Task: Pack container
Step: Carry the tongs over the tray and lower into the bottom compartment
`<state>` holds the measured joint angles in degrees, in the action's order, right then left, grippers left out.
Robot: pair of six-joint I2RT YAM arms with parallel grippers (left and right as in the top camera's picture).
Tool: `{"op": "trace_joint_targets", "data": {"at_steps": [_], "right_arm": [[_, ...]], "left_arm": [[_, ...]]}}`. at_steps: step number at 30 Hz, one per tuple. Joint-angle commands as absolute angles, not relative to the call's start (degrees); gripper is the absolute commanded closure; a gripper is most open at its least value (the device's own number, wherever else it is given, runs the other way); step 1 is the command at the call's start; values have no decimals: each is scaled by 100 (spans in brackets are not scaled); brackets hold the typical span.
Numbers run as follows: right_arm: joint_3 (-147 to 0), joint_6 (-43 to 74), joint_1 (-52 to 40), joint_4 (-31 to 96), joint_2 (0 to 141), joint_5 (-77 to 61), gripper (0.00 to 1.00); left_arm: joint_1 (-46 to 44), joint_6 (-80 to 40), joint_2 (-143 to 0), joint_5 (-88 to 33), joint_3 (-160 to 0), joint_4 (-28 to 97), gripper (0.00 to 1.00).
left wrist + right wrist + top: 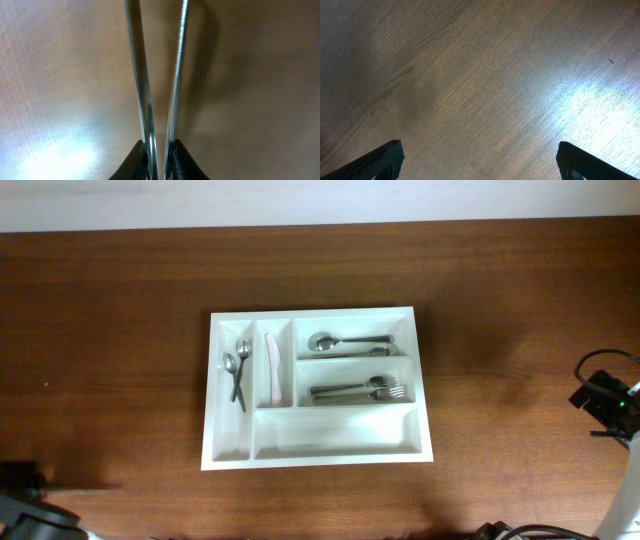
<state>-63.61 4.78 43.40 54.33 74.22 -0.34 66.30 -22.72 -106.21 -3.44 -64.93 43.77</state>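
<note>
The container (312, 314) is a large white tray with five compartments at the table's middle in the overhead view. Its left narrow slot holds two small spoons (237, 363). The second narrow slot holds a pale knife (272, 367). The upper wide slot holds a spoon (345, 341) and the middle wide slot holds forks (365, 389). The long front slot looks empty. My left gripper (160, 150) is shut on two thin shiny metal cutlery pieces (142, 75) over bare wood, far from the tray. My right gripper (480, 160) is open and empty over bare wood.
The dark wooden table (110, 330) ends at a pale wall along the back. My left arm (30, 515) sits at the front left corner. My right arm (600, 395) and its cables are at the right edge, both well away from the tray.
</note>
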Motion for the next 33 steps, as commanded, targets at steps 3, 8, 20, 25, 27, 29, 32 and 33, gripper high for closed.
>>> {"op": "trace_joint_targets", "data": {"at_steps": [3,8,20,25,27,29,32,33], "right_arm": [[-6364,534,4368,5415,7437,-67,1],[-6364,534,4368,5415,7437,-67,1],[-6364,534,4368,5415,7437,-67,1],[-6364,534,4368,5415,7437,-67,1],[-6364,537,4368,5415,7437,-67,1],[-6364,537,4368,5415,7437,-67,1],[-6364,537,4368,5415,7437,-67,1],[-6364,534,4368,5415,7437,-67,1]], "left_arm": [[5301,-1142,-9848,-1166,-7673,4379,88],[3754,-598,-9561,-1227,-8433,4525,88],[-508,331,-9480,-1125,-9080,4698,81],[-1927,635,-9487,-325,-9080,5251,81],[-2283,635,-9494,-305,-9080,5485,81],[-2556,637,-9513,-318,-9080,5688,80],[-2967,1004,-9572,-316,-9061,6012,80],[-3089,1164,-9583,-316,-9026,6058,80]]}}
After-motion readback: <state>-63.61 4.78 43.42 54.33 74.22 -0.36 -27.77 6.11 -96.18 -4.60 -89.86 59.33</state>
